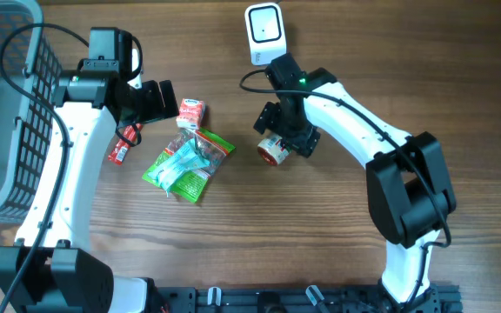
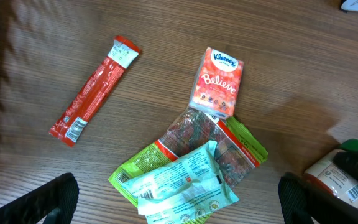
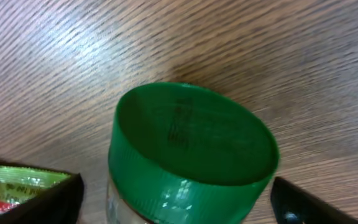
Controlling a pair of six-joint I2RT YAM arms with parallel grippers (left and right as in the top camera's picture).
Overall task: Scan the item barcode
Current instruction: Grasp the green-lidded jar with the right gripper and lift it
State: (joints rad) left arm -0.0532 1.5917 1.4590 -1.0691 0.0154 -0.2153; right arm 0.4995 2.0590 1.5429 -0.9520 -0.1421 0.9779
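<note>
The item, a jar (image 1: pixel 274 149) with a green lid (image 3: pixel 191 140) and a red-and-white label, lies on its side on the wooden table. My right gripper (image 3: pixel 179 205) straddles it just behind the lid, one finger (image 3: pixel 48 202) on each side with a little gap showing, so it is open. The white scanner (image 1: pixel 263 33) stands at the table's far edge, beyond the jar. My left gripper (image 2: pixel 179 199) hovers open over a pile of packets, holding nothing. The jar's barcode side does not show clearly.
Under the left gripper lie a green snack packet (image 2: pixel 244 146) and a pale turquoise packet (image 2: pixel 185 183). A Kleenex tissue pack (image 2: pixel 219 82) and a red stick sachet (image 2: pixel 94 89) lie beside them. A grey mesh basket (image 1: pixel 7 113) stands at the left edge.
</note>
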